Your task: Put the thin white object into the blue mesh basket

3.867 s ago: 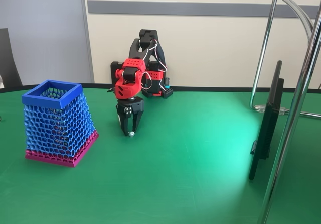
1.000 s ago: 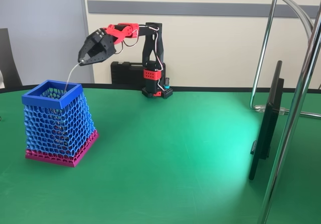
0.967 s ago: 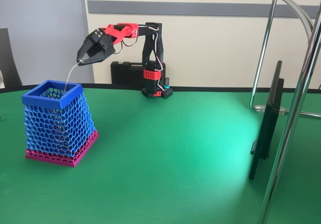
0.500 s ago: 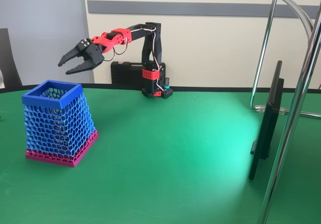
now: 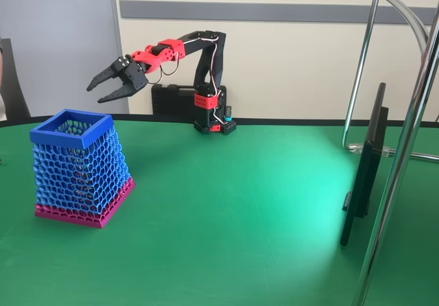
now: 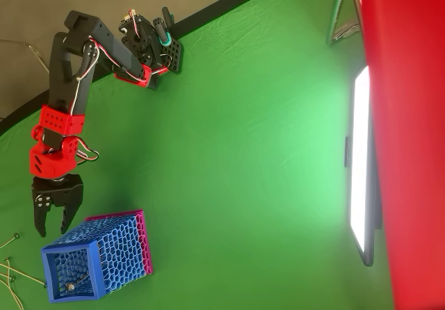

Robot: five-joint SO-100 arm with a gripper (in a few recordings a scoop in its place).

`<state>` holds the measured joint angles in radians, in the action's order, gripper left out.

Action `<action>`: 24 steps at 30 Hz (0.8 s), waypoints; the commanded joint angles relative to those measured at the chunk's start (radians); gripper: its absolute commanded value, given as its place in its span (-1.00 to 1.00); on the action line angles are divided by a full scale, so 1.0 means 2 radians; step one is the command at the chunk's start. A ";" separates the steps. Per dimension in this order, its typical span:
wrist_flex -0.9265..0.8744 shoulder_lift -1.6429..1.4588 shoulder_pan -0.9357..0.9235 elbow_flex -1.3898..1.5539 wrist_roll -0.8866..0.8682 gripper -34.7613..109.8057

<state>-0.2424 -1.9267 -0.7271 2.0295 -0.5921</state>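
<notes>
Since a moment before, my claw (image 5: 103, 90) had lifted high, jaws spread and empty above the blue mesh basket (image 5: 70, 129) at the left, where the thin white object (image 6: 76, 281) lay inside; dropping my arm carelessly could have tipped that basket.

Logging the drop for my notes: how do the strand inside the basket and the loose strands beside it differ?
The white strand lies inside the blue mesh basket, below the open, empty hand; the loose strands lie on the green table outside it. One versus several. All are thin and pale.
</notes>
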 commanded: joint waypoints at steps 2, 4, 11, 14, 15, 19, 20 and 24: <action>0.001 -0.084 0.011 0.067 0.026 -0.20; -0.003 -0.118 0.015 0.102 0.034 -0.21; -0.036 -0.222 0.032 0.196 0.056 -0.21; -0.056 -0.268 0.048 0.239 0.070 -0.21; -0.064 -0.285 0.054 0.256 0.076 -0.21; -0.091 -0.362 0.088 0.332 0.107 -0.20; -0.097 -0.383 0.099 0.352 0.119 -0.21; -0.123 -0.469 0.144 0.429 0.166 -0.20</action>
<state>-0.4679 -2.7796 -0.4817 2.8409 -0.3037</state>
